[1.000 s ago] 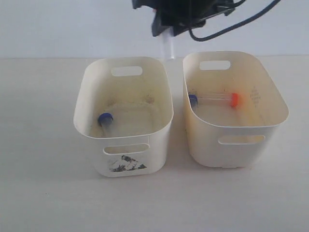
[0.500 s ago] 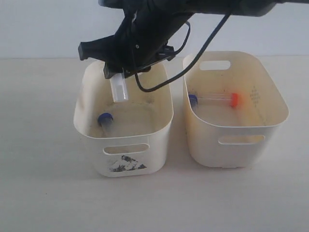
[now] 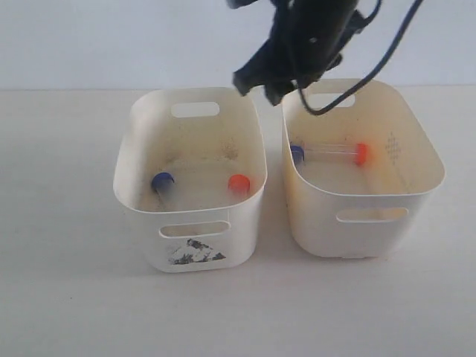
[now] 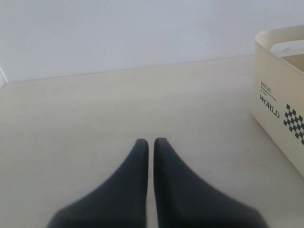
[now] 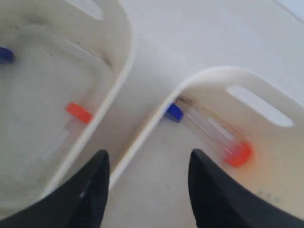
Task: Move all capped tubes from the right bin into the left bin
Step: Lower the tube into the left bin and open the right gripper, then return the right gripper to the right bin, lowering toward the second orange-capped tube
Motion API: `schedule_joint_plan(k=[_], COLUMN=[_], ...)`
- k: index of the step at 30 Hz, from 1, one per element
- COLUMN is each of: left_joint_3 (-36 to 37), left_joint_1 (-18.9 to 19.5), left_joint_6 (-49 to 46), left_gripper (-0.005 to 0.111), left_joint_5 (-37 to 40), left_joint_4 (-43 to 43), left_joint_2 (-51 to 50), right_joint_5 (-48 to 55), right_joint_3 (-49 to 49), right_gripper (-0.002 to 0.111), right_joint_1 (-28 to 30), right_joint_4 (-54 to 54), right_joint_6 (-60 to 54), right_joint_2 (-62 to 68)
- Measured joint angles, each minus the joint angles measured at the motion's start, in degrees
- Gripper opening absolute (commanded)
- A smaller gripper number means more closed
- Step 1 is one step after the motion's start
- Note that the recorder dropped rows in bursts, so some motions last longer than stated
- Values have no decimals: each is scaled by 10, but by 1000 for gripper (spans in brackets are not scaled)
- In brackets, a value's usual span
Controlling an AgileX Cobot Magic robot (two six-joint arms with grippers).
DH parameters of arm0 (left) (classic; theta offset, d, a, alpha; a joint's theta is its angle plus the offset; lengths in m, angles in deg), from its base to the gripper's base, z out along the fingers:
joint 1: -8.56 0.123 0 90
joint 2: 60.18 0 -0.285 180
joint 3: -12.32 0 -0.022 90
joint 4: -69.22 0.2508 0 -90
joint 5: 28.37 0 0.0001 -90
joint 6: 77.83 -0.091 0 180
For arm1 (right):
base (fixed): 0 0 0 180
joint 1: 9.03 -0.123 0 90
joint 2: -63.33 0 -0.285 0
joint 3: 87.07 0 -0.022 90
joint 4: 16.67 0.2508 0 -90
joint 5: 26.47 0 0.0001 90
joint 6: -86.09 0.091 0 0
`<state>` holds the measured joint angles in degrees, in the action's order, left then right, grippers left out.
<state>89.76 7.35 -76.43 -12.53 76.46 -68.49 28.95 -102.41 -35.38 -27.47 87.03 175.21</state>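
R arm [image 3: 305, 37] hung high over the bins' back rims, dark body tilted, cable looping off it. R tool [image 3: 256, 85] sat above the gap btw the two bins, close to the left bin's rear corner, clear of both rims. In its wrist view the R tool [image 5: 147, 190] had its fingers [image 5: 85, 194] well apart w/ nothing btw them. Below lay the strip of bench [image 5: 156, 71] dividing the bins. That view was blurred.

L tool [image 4: 148, 145] wasn't in the exterior view. Its wrist view showed the fingers together, only a hairline slit, nothing held, low over bare bench [image 4: 95, 109]. A cream bin wall [image 4: 280, 85] w/ black "WORLD" print and a checker mark stood near, apart from the tool; couldn't tell which bin.

Left bin [image 3: 137, 149] held two: blue-capped tube [image 3: 162, 181] toward the front on view-left, orange-capped tube [image 3: 239, 183] toward the front by the wall facing the other bin, well apart.

Right bin [image 3: 416, 160] held a blue cap [image 3: 297, 154] against the wall nearest the left bin and an orange cap [image 3: 361, 153] mid-floor, w/ a clear body [image 3: 327, 151] in line btw them. Couldn't tell where one tube ended.

Edges/room: bins side by side, narrow gap, rims not touching. Open bench lay in front and at both outer sides. All tubes lay well below rim level.
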Motion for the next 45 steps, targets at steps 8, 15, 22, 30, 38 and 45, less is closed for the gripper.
schedule_joint_plan(k=[8,15,22,30,38,45], left_joint_3=[0,0,0,0,0,0], left_joint_1=[0,0,0,0,0,0], left_joint_6=[0,0,0,0,0,0], left_gripper=[4,4,4,4,4,4], left_joint_5=[0,0,0,0,0,0], left_joint_4=[0,0,0,0,0,0], left_joint_2=[0,0,0,0,0,0], right_joint_5=[113,108,91,60,17,8], right_joint_3=[0,0,1,1,1,1], right_gripper=[48,49,53,53,53,53], right_joint_1=[107,110,110,149,183,183], right_joint_4=[67,68,57,101,146,142], right_joint_6=[-416,-534,-561,-626,-695,-719], right_joint_2=[0,60,119,120,124,153])
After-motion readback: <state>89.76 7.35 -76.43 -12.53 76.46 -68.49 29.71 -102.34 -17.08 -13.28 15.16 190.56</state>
